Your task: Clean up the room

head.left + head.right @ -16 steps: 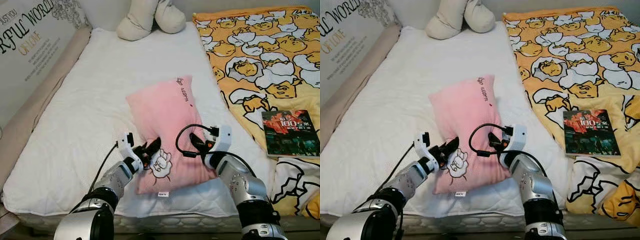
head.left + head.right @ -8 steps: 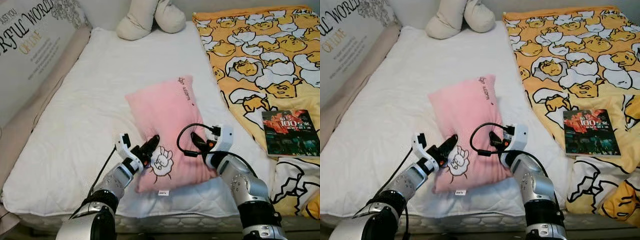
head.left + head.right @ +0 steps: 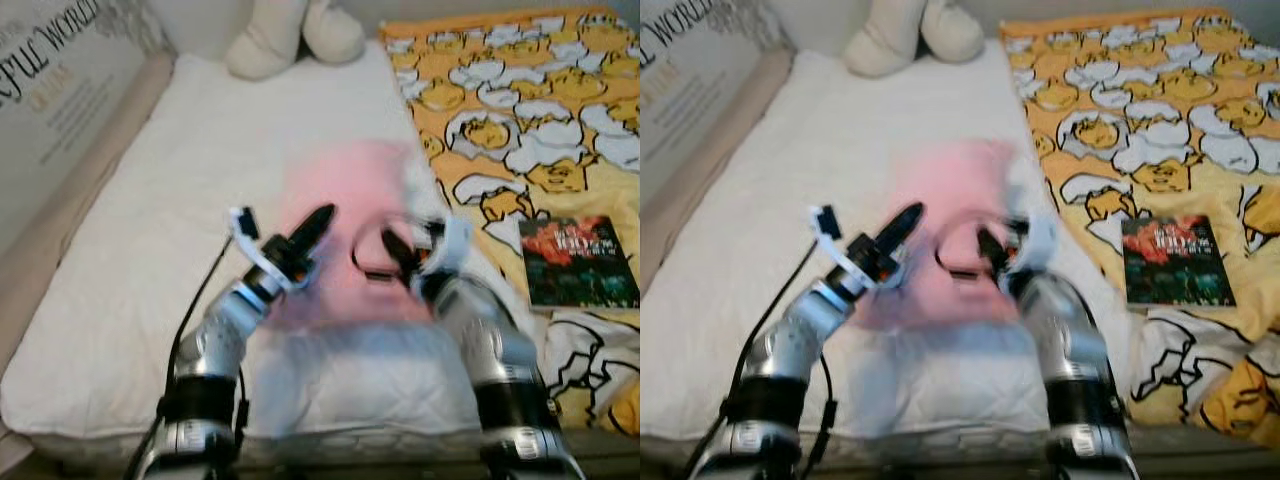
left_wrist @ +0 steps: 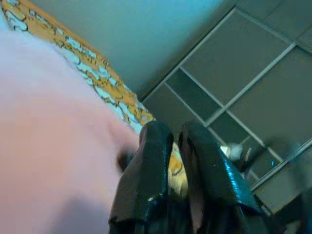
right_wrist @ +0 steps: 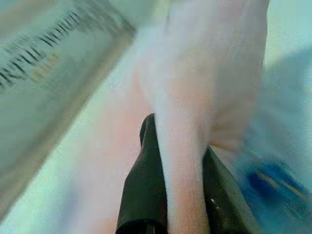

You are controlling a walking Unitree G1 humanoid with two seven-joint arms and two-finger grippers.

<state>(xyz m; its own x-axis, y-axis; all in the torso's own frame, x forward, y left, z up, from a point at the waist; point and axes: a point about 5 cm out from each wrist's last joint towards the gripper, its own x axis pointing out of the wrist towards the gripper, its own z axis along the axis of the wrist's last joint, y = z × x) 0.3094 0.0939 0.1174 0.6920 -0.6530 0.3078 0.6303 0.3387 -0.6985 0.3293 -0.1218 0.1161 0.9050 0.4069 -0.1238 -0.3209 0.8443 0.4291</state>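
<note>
Right now both arms are up over the bed [image 3: 150,250] with the pink pillow [image 3: 345,230] caught between them, a smear of pink in the head views. The right gripper [image 5: 178,146] has its jaws pinched on a fold of the pillow's cloth, which runs straight between the two black fingers. The left gripper [image 4: 173,146] has its jaws drawn narrow, nearly together; the pillow bulges just beside them, but whether any cloth is trapped inside I cannot tell. It looks a soft, light thing that will sag and swing from wherever it is held, so an edge or a corner is the sensible hold, one at each side. Beyond the right jaws a book [image 3: 578,262] lies on the yellow blanket [image 3: 520,100].
</note>
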